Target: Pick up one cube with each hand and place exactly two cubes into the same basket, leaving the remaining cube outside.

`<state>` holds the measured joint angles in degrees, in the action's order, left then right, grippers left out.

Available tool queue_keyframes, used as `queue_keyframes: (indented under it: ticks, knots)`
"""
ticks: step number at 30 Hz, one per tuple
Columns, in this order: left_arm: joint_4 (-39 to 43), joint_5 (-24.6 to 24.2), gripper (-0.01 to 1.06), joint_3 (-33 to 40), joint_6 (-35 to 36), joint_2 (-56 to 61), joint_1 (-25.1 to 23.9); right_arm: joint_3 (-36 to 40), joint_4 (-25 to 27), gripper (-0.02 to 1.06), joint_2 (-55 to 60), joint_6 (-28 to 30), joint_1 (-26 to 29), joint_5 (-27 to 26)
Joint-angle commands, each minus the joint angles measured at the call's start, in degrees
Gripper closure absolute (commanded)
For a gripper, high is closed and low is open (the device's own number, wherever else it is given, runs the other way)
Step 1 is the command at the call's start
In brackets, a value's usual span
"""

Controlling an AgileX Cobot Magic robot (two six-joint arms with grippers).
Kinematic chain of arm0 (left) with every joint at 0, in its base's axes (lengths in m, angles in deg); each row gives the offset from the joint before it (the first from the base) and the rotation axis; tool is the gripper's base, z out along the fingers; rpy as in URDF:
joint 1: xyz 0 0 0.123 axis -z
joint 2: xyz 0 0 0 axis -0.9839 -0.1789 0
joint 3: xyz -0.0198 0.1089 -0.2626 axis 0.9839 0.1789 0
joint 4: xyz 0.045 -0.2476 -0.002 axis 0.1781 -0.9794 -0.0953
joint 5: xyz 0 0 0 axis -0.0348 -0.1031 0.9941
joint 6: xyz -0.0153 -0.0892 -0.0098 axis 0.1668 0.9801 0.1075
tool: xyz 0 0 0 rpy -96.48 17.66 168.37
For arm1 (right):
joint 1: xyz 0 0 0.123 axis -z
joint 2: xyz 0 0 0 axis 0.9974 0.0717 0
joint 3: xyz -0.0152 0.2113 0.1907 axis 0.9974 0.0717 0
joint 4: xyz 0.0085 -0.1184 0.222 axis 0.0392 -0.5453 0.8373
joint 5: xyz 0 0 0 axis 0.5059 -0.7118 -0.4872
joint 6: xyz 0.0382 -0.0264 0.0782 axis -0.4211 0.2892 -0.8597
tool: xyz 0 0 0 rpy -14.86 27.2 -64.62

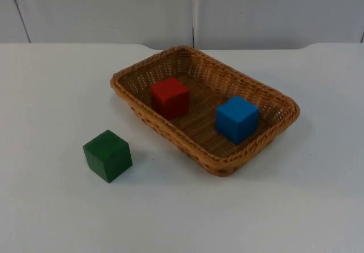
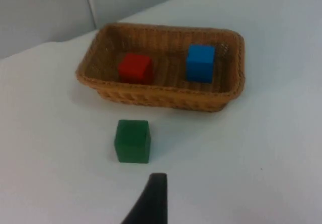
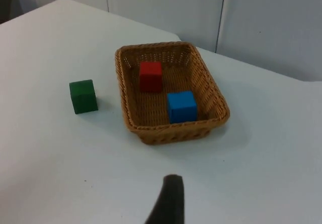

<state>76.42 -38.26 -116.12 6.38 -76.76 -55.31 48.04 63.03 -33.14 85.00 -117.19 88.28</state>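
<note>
Waiting clear of the basket (image 1: 224, 165), both arms hold nothing.

Left hand (image 2: 153, 199): stands off from one long side of the basket, above the surface (image 1: 57, 82). Spread or pressed together: spread. The green cube (image 2: 132, 141) lies between this hand and the basket, well away from the hand and not touched by it.

Right hand (image 3: 168, 199): stands well apart from one short end of the basket, above bare surface. Spread or pressed together: spread. Nothing lies between it and the basket.

Green cube: outside the basket, flat on the surface, off the long side that faces the left hand. It is level with the red end, near the wall but clear of it.

Basket: brown wicker, rectangular and shallow, resting flat. It sits askew to the grey wall (image 1: 102, 8), with one corner near it.

Red cube (image 1: 170, 96): inside the basket, flat on its floor. It is in the half far from the right hand, close to the long side facing the green cube.

Blue cube (image 1: 236, 118): inside the same basket, flat on its floor. It is in the half near the right hand and close to that short end wall. Red and blue stand apart, with wicker floor between them.

Count: two cubes in the basket, one out.
</note>
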Motion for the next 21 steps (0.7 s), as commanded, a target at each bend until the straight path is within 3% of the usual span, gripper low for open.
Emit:
queue_keyframes:
  ticks: [1, 11, 21]
  knots:
    - [4.59, -0.04, 0.15, 0.40, 4.18, 1.83, 0.21, 1.68, -1.00, 0.31, -1.07, -0.39, 0.07, 0.40]
    - [8.26, -3.46, 0.15, 2.37, 6.85, 1.83, 0.21, 7.37, -3.42, 0.31, -1.07, -7.64, 0.07, 1.75]
    - [9.29, -3.46, 0.15, 2.37, 7.82, 1.83, 0.21, 8.57, -2.36, 0.31, -1.07, -5.87, 0.07, 0.19]
